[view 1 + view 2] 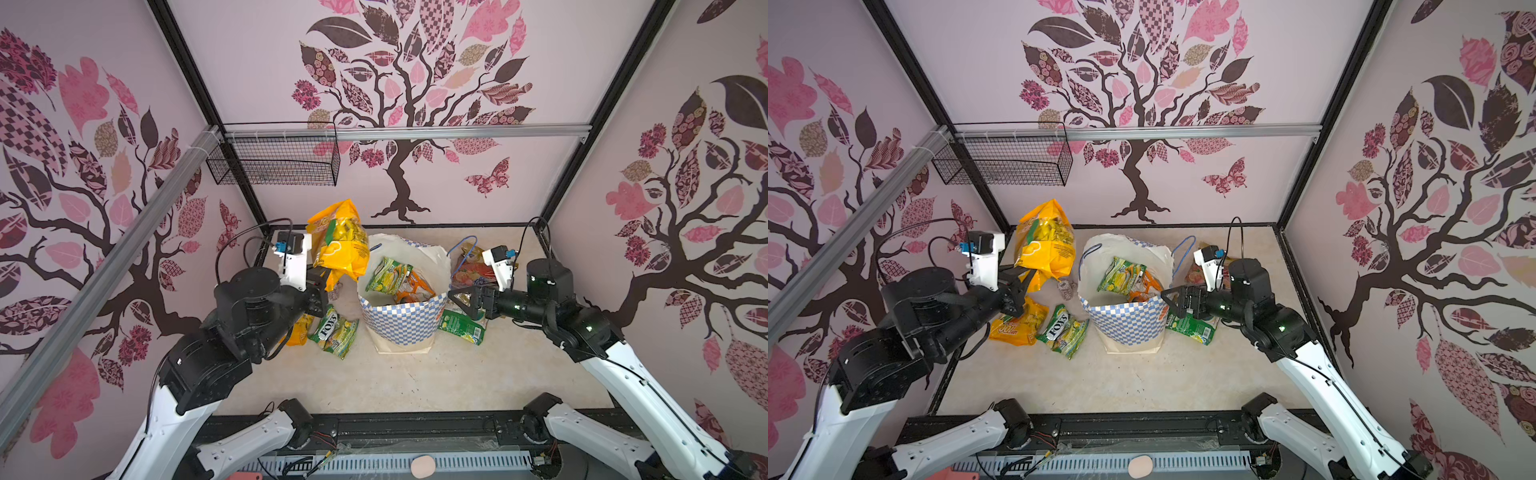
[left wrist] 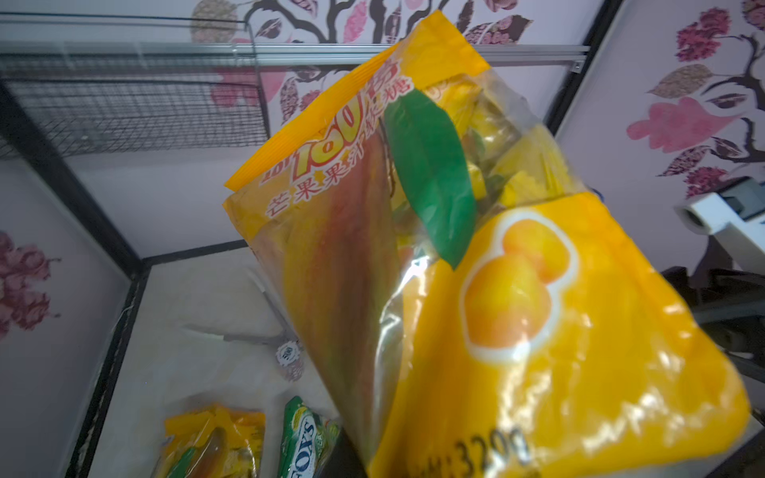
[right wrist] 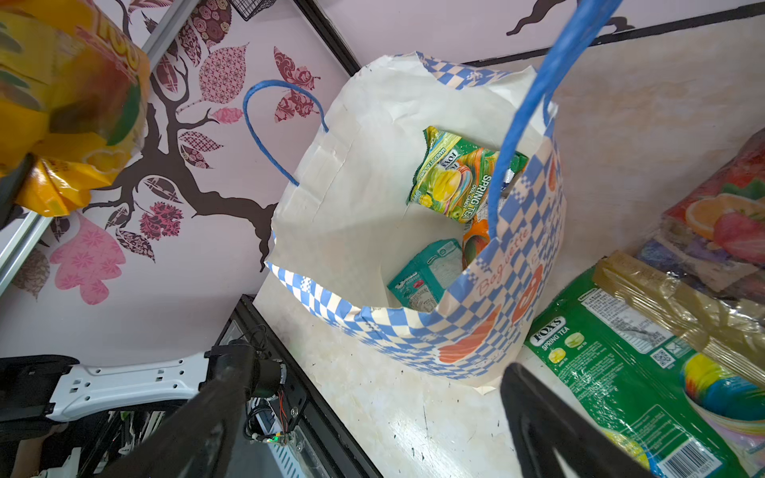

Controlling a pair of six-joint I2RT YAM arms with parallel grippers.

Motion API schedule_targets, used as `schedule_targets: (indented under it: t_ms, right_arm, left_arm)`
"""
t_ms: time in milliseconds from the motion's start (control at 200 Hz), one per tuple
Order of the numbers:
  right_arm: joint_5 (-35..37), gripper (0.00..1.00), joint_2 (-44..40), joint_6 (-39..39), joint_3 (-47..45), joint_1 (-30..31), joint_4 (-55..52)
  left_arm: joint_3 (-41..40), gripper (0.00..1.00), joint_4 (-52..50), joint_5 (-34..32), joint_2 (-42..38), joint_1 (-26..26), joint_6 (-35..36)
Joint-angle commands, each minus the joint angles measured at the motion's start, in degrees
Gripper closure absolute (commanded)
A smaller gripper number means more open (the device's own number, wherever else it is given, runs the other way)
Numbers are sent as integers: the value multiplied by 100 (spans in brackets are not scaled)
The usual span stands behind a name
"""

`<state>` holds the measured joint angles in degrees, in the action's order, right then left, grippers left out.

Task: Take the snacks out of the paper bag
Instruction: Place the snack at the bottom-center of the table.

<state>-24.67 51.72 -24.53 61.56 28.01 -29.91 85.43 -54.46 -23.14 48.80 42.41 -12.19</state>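
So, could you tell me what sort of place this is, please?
Probably a robot test booth: tree-print panel walls on a metal frame, two mounted robot arms and a hanging wire basket.

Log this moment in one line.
left gripper: shut on yellow packet, lifted | right gripper: open beside paper bag | in bag: green packet

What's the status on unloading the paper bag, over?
Left gripper shut on yellow-orange packet, held outside paper bag. Right gripper open beside its rim. Green packet and more inside. Blue cord handle crosses the opening in right wrist view.
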Motion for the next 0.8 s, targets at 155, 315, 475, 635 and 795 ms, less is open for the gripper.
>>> schedule_targets:
  t_ms: [155,315,475,635,795]
  right_arm:
    - [32,0,-118,-77,-122,27,64]
    - [32,0,-17,-60,-34,25,91]
    - [-11,0,77,-69,-64,23,182]
    - [-72,0,164,-95,-114,24,291]
    - [-43,0,181,-32,-100,23,264]
  left_arm:
    - [-1366,100,-425,-1528,-557,-4,-1838]
    - [-2094,100,-847,-1215,-684,1,-2828]
    - [-3159,100,-456,293,-911,0,-4049]
    - [-4119,100,201,1769,-784,118,-5001]
    - [-4623,100,244,1957,-840,319,-5147]
